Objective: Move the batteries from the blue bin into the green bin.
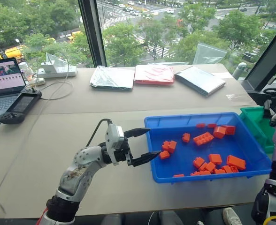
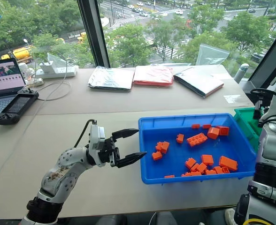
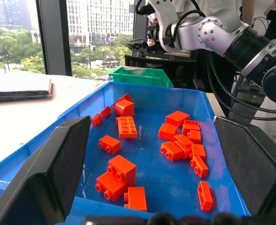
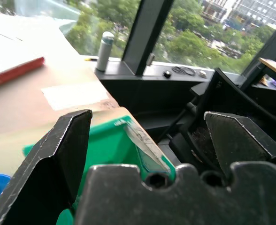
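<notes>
Blue bin holds orange bricks (scattered); green bin beside.

Two bins, three pouches

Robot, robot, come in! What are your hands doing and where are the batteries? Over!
Left gripper open at blue bin edge. Right gripper open, empty, over green bin. Only orange bricks visible in blue.

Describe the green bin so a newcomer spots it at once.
Find the tan table by the window, then the wide blue bin of orange bricks near its front right corner. The green bin sits just beyond that tray's right end, at the table's edge. It is smaller and deeper, and the one green container.
</notes>
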Tool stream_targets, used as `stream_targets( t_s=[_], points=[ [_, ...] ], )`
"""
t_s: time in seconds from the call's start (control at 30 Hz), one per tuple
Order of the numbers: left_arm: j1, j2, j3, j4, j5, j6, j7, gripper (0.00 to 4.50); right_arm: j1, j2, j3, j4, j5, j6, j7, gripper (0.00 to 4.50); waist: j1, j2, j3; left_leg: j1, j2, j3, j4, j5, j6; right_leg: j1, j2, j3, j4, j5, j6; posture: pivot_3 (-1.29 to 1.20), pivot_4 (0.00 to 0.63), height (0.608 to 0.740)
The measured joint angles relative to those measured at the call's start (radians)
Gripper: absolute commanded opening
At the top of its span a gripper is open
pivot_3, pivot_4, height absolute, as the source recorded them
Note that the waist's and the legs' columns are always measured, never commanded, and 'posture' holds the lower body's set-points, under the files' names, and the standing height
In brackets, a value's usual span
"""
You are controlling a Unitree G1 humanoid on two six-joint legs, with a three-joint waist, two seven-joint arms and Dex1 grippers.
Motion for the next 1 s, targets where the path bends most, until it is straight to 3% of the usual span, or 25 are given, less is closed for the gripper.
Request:
stream_targets(
  t_s=[0.37,0.5,0.73,0.83,1.0],
  points=[
    [0.000,0.004,-0.001,0.000,0.004,0.001,0.010,4.50,0.022,0.036,0.012,-0.023,0.003,-0.035,-0.022,4.45,0.002,0.000,0.000,-0.001,0.001,0.000,-0.001,0.000,0.000,-0.001,0.001,0.000,0.000,0.000,-0.001,0.00,0.150,0.740],
    [-0.003,-0.007,-0.002,-0.001,0.039,0.044,0.091,4.50,0.034,0.064,0.012,-0.039,0.003,-0.035,-0.058,4.45,0.003,0.000,0.000,-0.001,0.001,-0.001,-0.001,0.000,0.000,-0.001,0.001,0.000,0.000,0.000,-0.001,0.00,0.150,0.740],
    [-0.067,-0.155,0.016,-0.005,0.138,0.164,0.413,4.50,-0.008,0.191,0.039,-0.086,-0.103,-0.031,-0.333,4.45,0.003,0.000,0.000,-0.002,0.000,-0.002,-0.001,0.000,0.000,-0.003,0.001,0.000,0.001,0.001,-0.001,0.00,0.150,0.740],
    [-0.065,-0.173,0.039,-0.004,0.171,0.182,0.502,4.50,-0.003,0.204,0.042,-0.087,-0.173,-0.031,-0.426,4.45,0.003,0.000,0.000,-0.002,-0.001,-0.002,-0.001,0.000,0.000,-0.003,0.001,0.000,0.001,0.001,-0.001,0.00,0.150,0.740],
    [-0.029,-0.246,0.086,-0.005,0.242,0.227,0.691,4.50,0.017,0.341,0.145,-0.090,-0.402,-0.093,-0.684,4.45,0.002,0.000,0.000,-0.002,-0.001,-0.002,-0.001,0.000,-0.001,-0.003,0.000,0.000,0.001,0.001,-0.001,0.00,0.150,0.740]
  ],
)
